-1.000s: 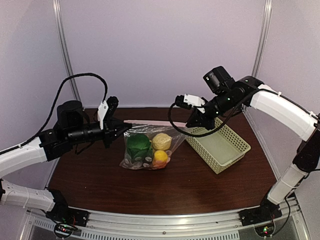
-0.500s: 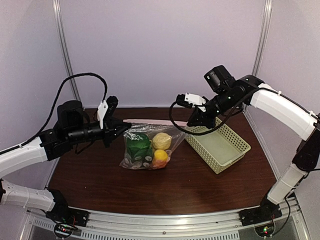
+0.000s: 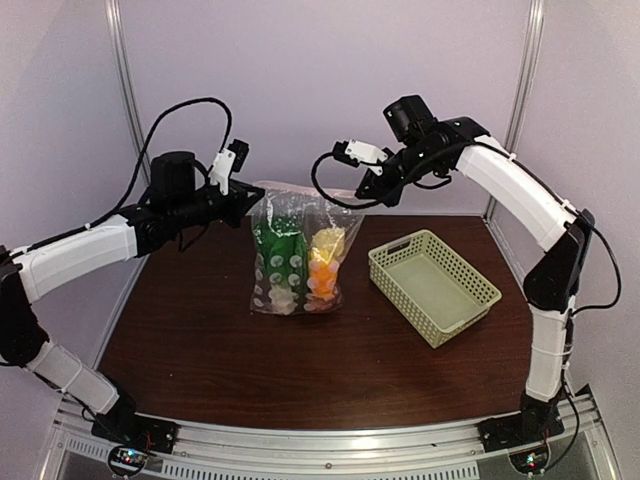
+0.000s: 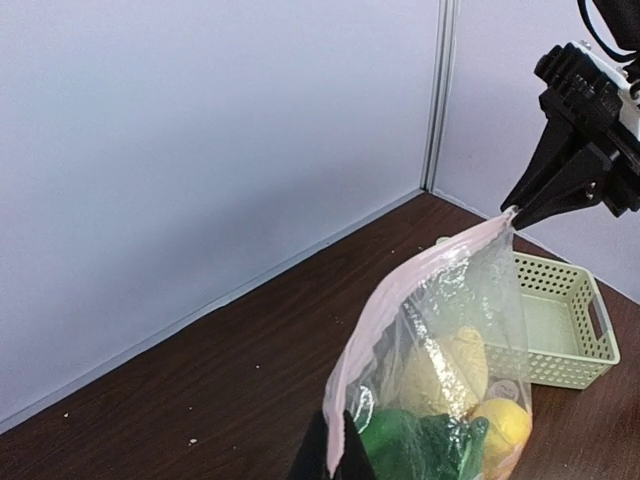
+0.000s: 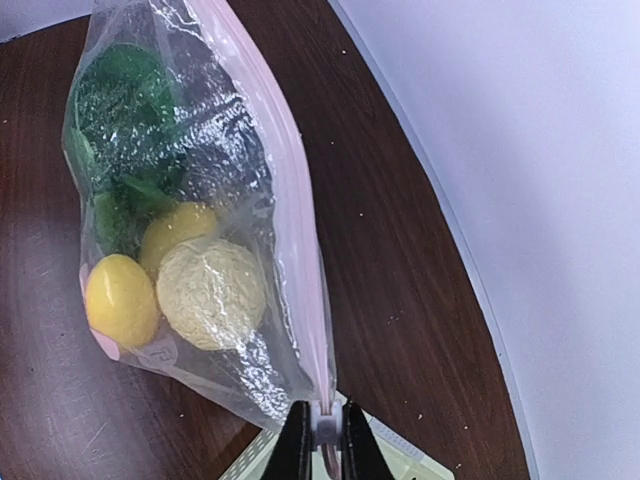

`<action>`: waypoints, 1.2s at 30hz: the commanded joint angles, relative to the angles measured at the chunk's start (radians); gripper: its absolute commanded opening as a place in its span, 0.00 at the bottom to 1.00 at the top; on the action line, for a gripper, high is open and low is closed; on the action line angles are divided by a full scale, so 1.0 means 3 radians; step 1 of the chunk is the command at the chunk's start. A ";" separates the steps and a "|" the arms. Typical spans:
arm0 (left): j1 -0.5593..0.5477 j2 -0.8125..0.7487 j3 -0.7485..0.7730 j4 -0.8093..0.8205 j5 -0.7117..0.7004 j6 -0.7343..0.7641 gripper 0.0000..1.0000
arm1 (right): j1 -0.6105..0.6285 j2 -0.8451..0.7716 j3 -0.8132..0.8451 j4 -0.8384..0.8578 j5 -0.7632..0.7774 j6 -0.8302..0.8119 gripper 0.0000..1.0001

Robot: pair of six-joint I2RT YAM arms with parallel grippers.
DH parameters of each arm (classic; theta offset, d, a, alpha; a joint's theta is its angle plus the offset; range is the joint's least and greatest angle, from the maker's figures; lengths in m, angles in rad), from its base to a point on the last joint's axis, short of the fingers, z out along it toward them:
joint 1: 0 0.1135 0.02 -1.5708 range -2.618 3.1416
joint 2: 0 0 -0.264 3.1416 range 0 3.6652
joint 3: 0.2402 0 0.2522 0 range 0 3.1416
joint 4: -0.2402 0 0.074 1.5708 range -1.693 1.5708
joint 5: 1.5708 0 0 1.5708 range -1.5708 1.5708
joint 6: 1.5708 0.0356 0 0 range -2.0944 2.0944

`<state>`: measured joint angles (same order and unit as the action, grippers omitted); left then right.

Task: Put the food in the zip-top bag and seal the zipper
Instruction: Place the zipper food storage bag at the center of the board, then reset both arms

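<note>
Two grippers now hold the zip-top bag (image 3: 295,260) up by its mouth; half a second ago they held it nearer the front. The left gripper (image 3: 247,203) is clamped on the bag's left corner. The green vegetable (image 3: 275,250), potato (image 5: 212,292) and lemon (image 5: 121,300) hang inside. The right gripper (image 3: 363,193) pinches the white slider tab (image 5: 325,426) at the end of the zipper (image 5: 285,170). The grippers have drawn the mouth taut, so the seal looks finished or nearly so.

no legible text or labels — (none anywhere)
</note>
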<state>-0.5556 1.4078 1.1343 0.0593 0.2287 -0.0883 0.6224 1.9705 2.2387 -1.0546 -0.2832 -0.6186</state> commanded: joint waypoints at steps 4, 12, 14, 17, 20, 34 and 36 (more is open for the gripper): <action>0.0022 -0.0065 0.0063 0.0243 0.0572 -0.0072 0.00 | 0.0014 -0.0137 -0.0081 0.0093 -0.0264 0.0140 0.00; 0.0019 -0.0662 -0.0865 -0.0218 0.1189 -0.0113 0.23 | 0.0261 -0.0900 -0.1743 0.0388 -0.1180 0.0221 0.12; 0.0017 -0.0811 -0.1032 -0.0361 0.1293 -0.0109 0.35 | 0.0324 -0.0882 -0.2019 0.0359 -0.1411 0.0215 0.23; 0.0020 -0.1035 -0.1103 -0.0564 0.1262 -0.0018 0.47 | 0.0337 -0.0704 -0.1826 -0.0255 -0.1541 -0.0068 0.47; 0.0022 -0.1210 -0.1069 -0.0610 0.0918 0.0005 0.60 | 0.0206 -0.0660 -0.1601 -0.0605 -0.1740 -0.0150 0.57; 0.0022 -0.0363 0.0055 -0.1041 -0.0915 -0.0038 0.62 | -0.0948 -0.1951 -0.2450 0.1139 -0.0176 0.0854 1.00; 0.0022 -0.0333 0.0136 -0.1089 -0.1007 -0.0058 0.62 | -0.0986 -0.2267 -0.2804 0.1759 0.0517 0.1022 0.99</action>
<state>-0.5476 1.2934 1.0969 -0.2115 0.0566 -0.0895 0.3363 1.4471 1.5539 -0.8883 -0.5453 -0.4465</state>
